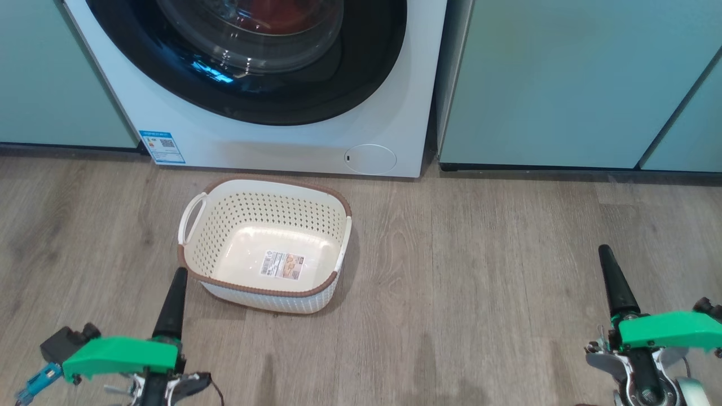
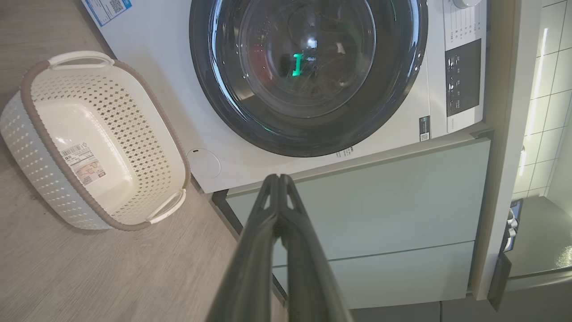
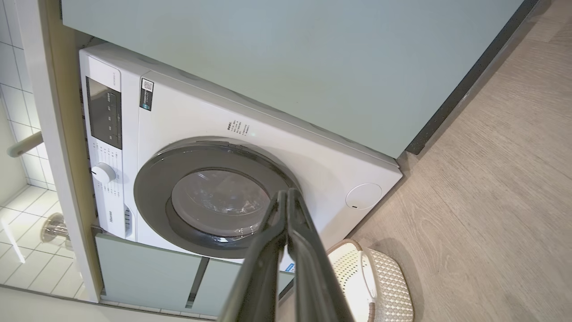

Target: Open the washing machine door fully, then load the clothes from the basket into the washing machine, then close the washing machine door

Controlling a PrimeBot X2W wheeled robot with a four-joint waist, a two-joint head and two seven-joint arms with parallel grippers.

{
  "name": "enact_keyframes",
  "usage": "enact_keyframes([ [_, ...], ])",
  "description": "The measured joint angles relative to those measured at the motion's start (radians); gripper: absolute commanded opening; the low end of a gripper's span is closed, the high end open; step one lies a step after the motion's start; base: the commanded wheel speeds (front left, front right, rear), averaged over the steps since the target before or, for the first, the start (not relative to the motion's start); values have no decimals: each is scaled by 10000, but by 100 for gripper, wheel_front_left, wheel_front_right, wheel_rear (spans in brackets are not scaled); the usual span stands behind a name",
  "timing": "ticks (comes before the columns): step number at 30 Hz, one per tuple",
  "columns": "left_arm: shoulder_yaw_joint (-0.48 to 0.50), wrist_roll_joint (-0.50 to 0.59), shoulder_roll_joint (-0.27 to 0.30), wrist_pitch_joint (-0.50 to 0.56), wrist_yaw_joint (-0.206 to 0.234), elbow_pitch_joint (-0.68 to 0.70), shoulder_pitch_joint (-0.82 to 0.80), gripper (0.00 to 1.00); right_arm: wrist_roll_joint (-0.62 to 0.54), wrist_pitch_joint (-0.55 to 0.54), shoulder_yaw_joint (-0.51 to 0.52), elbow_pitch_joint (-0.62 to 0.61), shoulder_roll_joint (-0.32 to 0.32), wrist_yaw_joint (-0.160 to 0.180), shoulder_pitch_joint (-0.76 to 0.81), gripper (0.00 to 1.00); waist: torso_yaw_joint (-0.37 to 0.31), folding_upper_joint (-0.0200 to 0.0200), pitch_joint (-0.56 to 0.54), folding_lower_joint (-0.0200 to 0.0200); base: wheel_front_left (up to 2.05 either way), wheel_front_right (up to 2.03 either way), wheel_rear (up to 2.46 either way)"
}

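Left tool (image 1: 180, 274): low at the left of the head view, both dark fingers pressed together into one spike, nothing between them. Its tip lies just off the near left corner of the basket (image 1: 265, 184); whether it touches the rim cannot be told from this angle. In the left wrist view the fingers meet only near the tips.

Right tool (image 1: 605, 251): low at the right, fingers likewise closed, holding nothing. It is well apart from the basket, over bare wood floor (image 1: 479, 282).

Basket: upright on the floor, just in front of the washing machine (image 1: 271, 144), a little left of the small round flap (image 1: 370, 158). Its floor shows plainly, with the label sticker (image 1: 282, 265) lying near the front wall.

Washing machine door (image 1: 254, 104): shut, black rim flush against the white front in all three views.

Clothes (image 1: 282, 20): a patch of red seen through the door glass, inside the drum. Shape and lie not readable through the reflections.

Blue label (image 1: 162, 146) sits at the lower left corner of the machine front. Pale green cabinets (image 1: 564, 84) flank the machine on both sides.
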State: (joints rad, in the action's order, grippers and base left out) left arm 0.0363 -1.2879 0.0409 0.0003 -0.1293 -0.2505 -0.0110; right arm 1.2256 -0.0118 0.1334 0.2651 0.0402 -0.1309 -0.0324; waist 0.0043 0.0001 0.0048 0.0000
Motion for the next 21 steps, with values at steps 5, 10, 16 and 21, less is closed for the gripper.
enact_keyframes([
  [5,29,-598,0,174,0,-17,-128,0,694,-167,2,35,0,0,-17,0,-8,0,-3,0,0,0,0],
  [10,61,-988,2,299,0,-63,-130,0,1141,-341,2,48,0,2,-49,0,-14,0,-6,0,0,0,0],
  [16,151,-1582,2,479,0,-111,-174,0,1827,-497,4,58,0,2,-193,0,-21,0,-9,0,0,0,0],
  [21,211,-2075,4,616,0,-148,-326,0,2395,-604,2,84,0,2,-206,0,-28,0,-11,0,0,0,0],
])
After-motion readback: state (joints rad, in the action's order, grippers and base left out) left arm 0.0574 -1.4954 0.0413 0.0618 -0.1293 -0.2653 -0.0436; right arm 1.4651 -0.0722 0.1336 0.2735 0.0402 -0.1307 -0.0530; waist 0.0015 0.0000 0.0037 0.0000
